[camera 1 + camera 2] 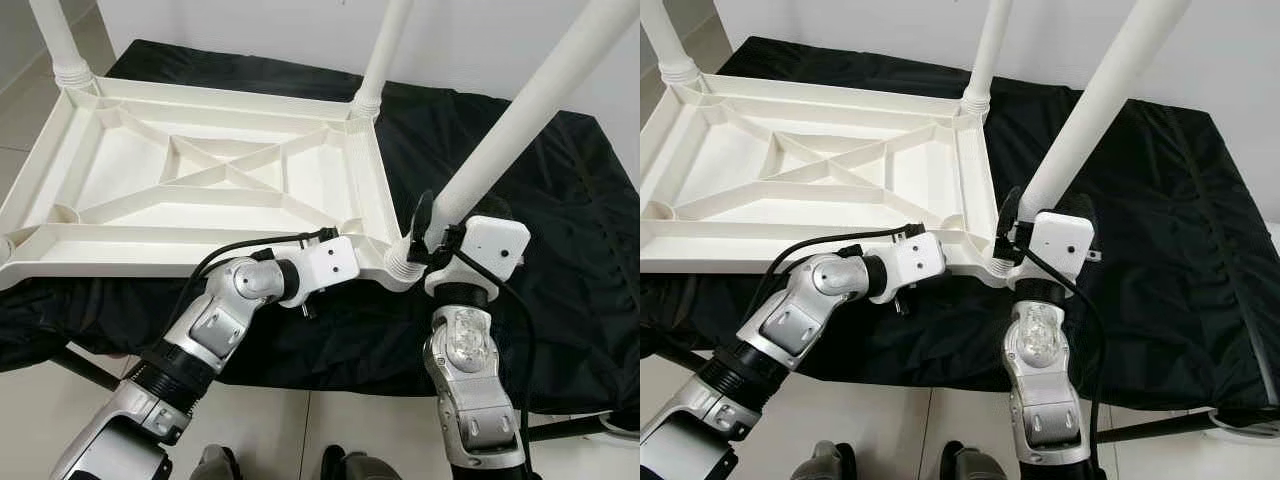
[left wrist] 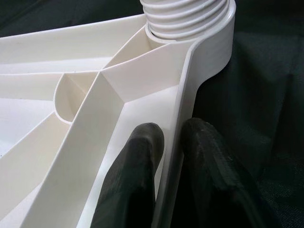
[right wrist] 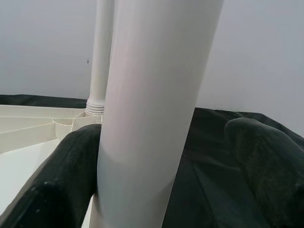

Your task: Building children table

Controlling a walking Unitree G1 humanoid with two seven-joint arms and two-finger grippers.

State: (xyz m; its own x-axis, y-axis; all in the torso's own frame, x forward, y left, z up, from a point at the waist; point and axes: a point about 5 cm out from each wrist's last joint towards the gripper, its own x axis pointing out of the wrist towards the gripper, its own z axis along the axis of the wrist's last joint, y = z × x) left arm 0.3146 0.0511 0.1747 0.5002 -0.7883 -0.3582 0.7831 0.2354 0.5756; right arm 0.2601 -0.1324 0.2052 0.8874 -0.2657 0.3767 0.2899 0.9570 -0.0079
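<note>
The white plastic table top (image 1: 150,170) lies upside down on a black cloth. A long white leg (image 1: 520,110) stands in the near right corner socket (image 1: 403,262). My right gripper (image 3: 161,142) is open around this leg just above the socket. One finger (image 3: 61,180) touches the leg and the other (image 3: 261,161) stands off it. My left gripper (image 2: 173,133) is shut on the table top's near rim (image 2: 190,85), one finger each side of the wall, close to that corner. Two more legs (image 1: 60,40) (image 1: 385,50) stand in the far corners.
The black cloth (image 1: 560,250) covers a low surface and hangs over its near edge. Pale floor tiles (image 1: 300,430) lie below it, and a white wall runs behind. A dark bar (image 1: 85,370) sticks out under the cloth at the near left.
</note>
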